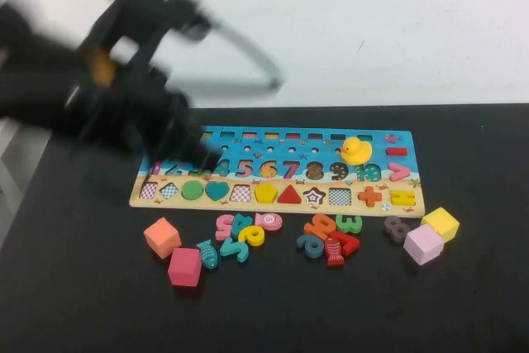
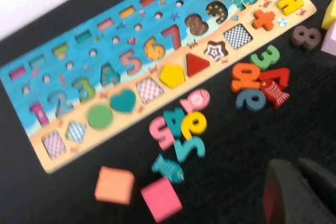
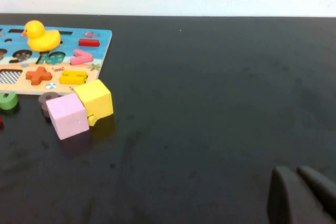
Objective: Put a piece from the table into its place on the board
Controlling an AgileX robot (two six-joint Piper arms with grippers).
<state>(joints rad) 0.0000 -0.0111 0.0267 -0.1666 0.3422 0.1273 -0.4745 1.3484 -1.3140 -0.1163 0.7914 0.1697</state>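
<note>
Yellow duck [image 3: 41, 35] stands on board [image 3: 103, 51] end. Pink cube [image 3: 67, 115] touches yellow cube [image 3: 94, 98] on black table [image 3: 220, 93] just beside board.

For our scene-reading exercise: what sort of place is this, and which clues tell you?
Probably a robot test bench, not a playroom: a black table against a bare white wall, a puzzle board, and the left end effector, shut, above it.

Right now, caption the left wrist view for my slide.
Yellow pentagon seated in the board; left gripper shut above the table.
</note>
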